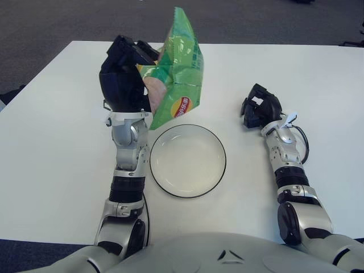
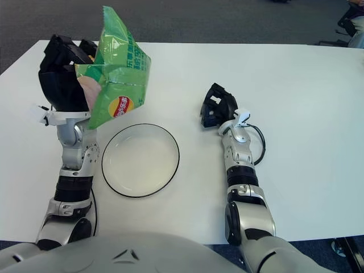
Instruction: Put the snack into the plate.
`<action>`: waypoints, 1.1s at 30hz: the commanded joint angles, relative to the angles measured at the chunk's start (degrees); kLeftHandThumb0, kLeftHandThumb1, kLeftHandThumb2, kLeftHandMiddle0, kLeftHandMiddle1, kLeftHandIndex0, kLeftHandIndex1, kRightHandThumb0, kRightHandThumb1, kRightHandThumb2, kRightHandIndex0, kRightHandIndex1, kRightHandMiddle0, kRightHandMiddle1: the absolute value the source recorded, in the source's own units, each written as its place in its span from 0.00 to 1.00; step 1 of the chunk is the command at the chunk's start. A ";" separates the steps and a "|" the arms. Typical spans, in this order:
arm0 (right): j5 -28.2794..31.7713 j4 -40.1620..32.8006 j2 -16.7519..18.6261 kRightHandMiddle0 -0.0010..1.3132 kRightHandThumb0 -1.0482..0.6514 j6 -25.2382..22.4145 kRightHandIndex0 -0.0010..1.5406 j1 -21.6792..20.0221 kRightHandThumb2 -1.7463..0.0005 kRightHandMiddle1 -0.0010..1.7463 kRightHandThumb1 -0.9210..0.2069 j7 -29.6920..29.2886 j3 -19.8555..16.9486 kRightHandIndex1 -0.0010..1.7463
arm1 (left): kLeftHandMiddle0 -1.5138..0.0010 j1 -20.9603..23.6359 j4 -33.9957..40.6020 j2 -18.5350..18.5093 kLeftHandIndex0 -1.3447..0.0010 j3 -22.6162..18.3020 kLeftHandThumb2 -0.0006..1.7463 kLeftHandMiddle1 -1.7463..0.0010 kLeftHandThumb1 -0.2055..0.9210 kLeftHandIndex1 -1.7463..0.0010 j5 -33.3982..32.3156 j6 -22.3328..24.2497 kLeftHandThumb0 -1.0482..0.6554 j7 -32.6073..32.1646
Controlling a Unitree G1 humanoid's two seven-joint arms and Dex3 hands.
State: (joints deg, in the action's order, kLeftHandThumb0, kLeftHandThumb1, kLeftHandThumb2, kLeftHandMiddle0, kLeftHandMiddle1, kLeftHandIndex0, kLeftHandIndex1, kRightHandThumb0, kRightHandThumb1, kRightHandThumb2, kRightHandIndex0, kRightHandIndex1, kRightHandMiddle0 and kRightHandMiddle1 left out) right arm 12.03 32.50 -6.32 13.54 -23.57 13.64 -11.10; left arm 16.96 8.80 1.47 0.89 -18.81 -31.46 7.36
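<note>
Your left hand (image 1: 125,77) has its fingers clamped on the green snack bag (image 1: 176,68), held aloft beyond the plate's (image 1: 165,179) far-left rim. Let go here and it likely lands on the table (image 1: 51,142), or tips off the rim. Right hand (image 1: 260,106) sits curled and empty toward the table's right side.

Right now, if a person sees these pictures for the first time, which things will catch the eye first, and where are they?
First comes the bright green snack bag, held up in the air by the left hand, above the far left edge of the plate. Next is the white plate with a dark rim, empty, on the white table in front of the robot. The right hand shows to the right of the plate and holds nothing.
</note>
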 commanded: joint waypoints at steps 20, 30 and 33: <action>-0.04 2.70 1.66 0.52 0.61 -2.15 0.58 4.73 0.00 1.00 0.87 -1.04 0.41 1.00 | 0.55 -3.28 13.26 -18.93 0.60 -1.84 0.70 0.05 0.51 0.00 78.20 16.14 0.40 -4.69; 0.03 2.49 1.56 0.52 0.61 -2.48 0.58 4.68 0.00 1.00 0.87 -1.07 0.42 1.00 | 0.59 -3.27 13.95 -19.02 0.64 0.07 0.64 0.03 0.61 0.00 81.18 19.29 0.36 -5.77; 0.03 2.47 1.56 0.52 0.61 -2.52 0.58 4.67 0.00 1.00 0.87 -1.08 0.42 1.00 | 0.59 -3.32 14.15 -18.89 0.64 0.53 0.64 0.03 0.61 0.00 82.16 20.10 0.36 -6.03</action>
State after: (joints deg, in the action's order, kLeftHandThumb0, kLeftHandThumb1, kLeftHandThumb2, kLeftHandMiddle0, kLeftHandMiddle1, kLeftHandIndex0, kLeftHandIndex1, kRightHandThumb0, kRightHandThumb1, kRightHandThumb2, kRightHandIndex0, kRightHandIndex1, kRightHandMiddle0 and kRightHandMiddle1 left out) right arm 12.02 31.19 -6.67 13.20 -24.97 13.09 -10.82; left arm 15.00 15.16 -11.49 0.14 37.71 -17.07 6.11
